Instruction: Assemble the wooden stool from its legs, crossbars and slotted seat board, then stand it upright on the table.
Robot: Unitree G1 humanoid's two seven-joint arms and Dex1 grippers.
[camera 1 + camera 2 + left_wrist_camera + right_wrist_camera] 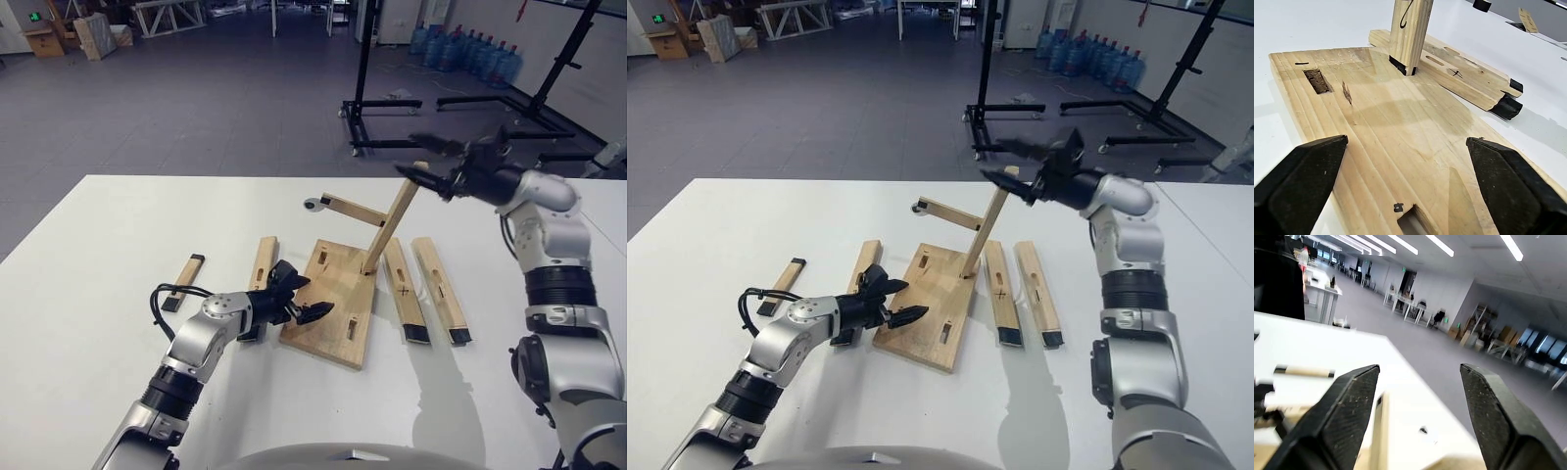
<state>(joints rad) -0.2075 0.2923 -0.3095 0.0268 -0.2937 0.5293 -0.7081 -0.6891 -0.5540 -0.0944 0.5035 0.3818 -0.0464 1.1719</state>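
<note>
The slotted seat board (pixel 338 315) lies flat on the white table (pixel 98 245). One leg (pixel 391 227) stands tilted in a slot at its far side, and a crossbar (pixel 350 209) sticks out from it to the left. My right gripper (pixel 407 155) hovers open at the top end of that leg (pixel 1380 431), not closed on it. At the board's left edge, my left gripper (pixel 315 297) is open low over the wood, its fingers (pixel 1303 181) spread above the board (pixel 1400 127).
Two loose legs (pixel 403 291) (pixel 441 290) lie side by side right of the board. Another leg (pixel 263 262) lies to its left, and a short bar (pixel 185 280) farther left. Black metal stands (pixel 392 108) are on the floor beyond the table.
</note>
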